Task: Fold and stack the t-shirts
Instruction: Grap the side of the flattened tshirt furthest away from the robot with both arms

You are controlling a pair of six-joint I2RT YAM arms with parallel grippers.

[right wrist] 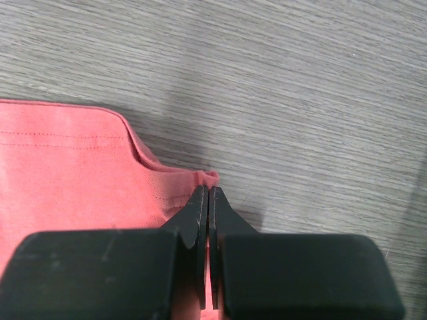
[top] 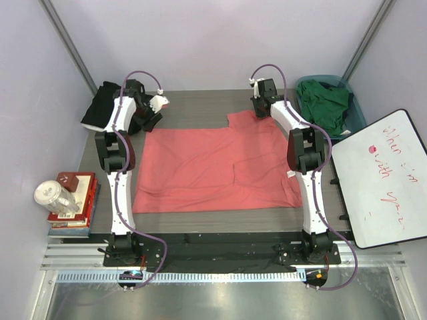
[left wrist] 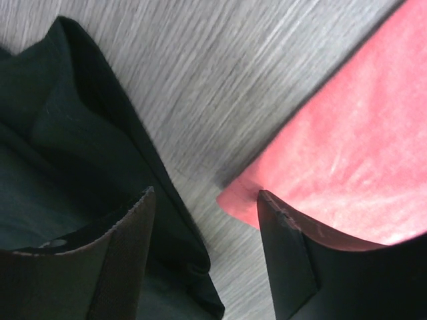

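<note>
The coral-pink t-shirt lies spread on the grey table, partly folded. My right gripper is shut on its far right corner, and pink cloth shows pinched between the jaws. My left gripper is open at the shirt's far left corner, with the pink corner by one finger and the black t-shirt by the other. The black t-shirt is bunched at the far left table edge. The dark green t-shirt lies in the teal basket.
The teal basket stands at the far right. A whiteboard leans at the right edge. A stack of books with a clear jar sits off the left side. Bare table lies beyond the pink shirt.
</note>
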